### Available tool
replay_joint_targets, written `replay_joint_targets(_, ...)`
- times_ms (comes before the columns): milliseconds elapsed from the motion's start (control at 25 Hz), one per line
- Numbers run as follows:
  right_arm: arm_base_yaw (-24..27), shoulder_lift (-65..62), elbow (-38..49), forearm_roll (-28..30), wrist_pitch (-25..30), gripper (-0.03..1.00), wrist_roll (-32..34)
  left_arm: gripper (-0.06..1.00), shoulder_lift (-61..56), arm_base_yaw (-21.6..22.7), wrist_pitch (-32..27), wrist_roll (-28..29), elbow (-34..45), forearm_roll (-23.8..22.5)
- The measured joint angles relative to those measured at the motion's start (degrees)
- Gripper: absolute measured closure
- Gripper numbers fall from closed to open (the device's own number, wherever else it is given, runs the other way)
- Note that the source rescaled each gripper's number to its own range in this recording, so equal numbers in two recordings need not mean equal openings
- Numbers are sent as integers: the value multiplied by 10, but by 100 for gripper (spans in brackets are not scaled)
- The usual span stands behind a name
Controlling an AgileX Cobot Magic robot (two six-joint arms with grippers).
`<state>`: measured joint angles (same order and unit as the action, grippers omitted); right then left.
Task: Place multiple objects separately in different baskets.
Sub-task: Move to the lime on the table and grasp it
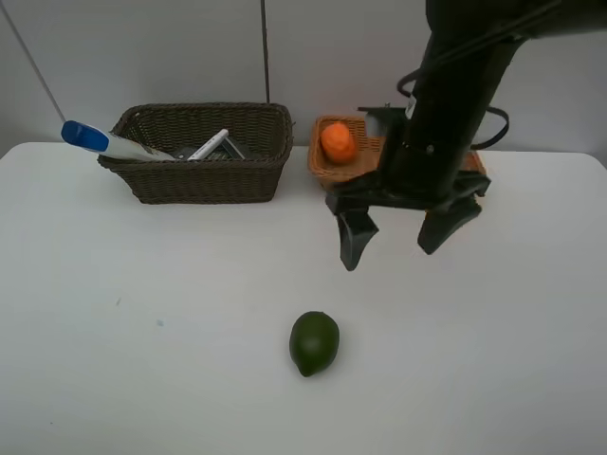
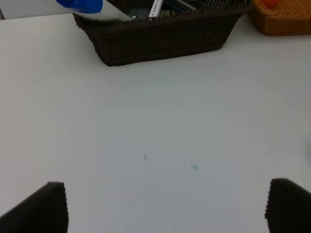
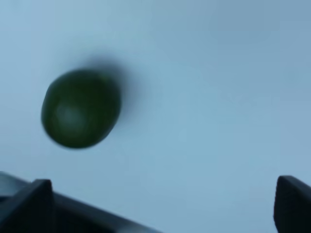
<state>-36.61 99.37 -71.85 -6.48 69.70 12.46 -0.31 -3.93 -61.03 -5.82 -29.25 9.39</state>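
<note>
A green lime [image 1: 314, 342] lies alone on the white table near the front; the right wrist view shows the lime [image 3: 80, 108] blurred. My right gripper [image 1: 398, 240] hangs open above the table, behind and right of the lime, nothing between its fingers. The dark brown basket [image 1: 204, 176] at the back holds a white blue-capped tube [image 1: 100, 141] jutting over its left rim and a white marker [image 1: 209, 145]. The light orange-tan basket [image 1: 329, 168] behind my right arm holds a bumpy orange [image 1: 338, 142]. My left gripper [image 2: 165, 206] is open over bare table, facing the dark basket [image 2: 160, 36].
My right arm [image 1: 455, 95] covers most of the orange-tan basket. A pale wall runs behind the baskets. White tabletop [image 1: 142, 313] spreads to the left of the lime.
</note>
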Motion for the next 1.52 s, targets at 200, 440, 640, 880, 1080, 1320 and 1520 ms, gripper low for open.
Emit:
replay_joint_targets(200, -97, -9, 62, -35, -64, -3, 49, -6, 0, 0, 0, 0, 0, 0)
replay_joint_targets(440, -124, 13, 79, -64, -150, -3, 69, -6, 0, 0, 0, 0, 0, 0)
replay_joint_targets(640, -124, 49, 79, -63, -197, -3, 69, -6, 0, 0, 0, 0, 0, 0)
replay_joint_targets(880, -124, 107, 79, -56, -231, -3, 70, -6, 0, 0, 0, 0, 0, 0)
replay_joint_targets(1080, -124, 125, 79, -55, -254, -3, 70, -6, 0, 0, 0, 0, 0, 0)
replay_joint_targets(1320, -124, 157, 79, -51, -257, -3, 70, -6, 0, 0, 0, 0, 0, 0)
replay_joint_targets(1520, -124, 171, 79, -44, -260, -3, 70, -6, 0, 0, 0, 0, 0, 0)
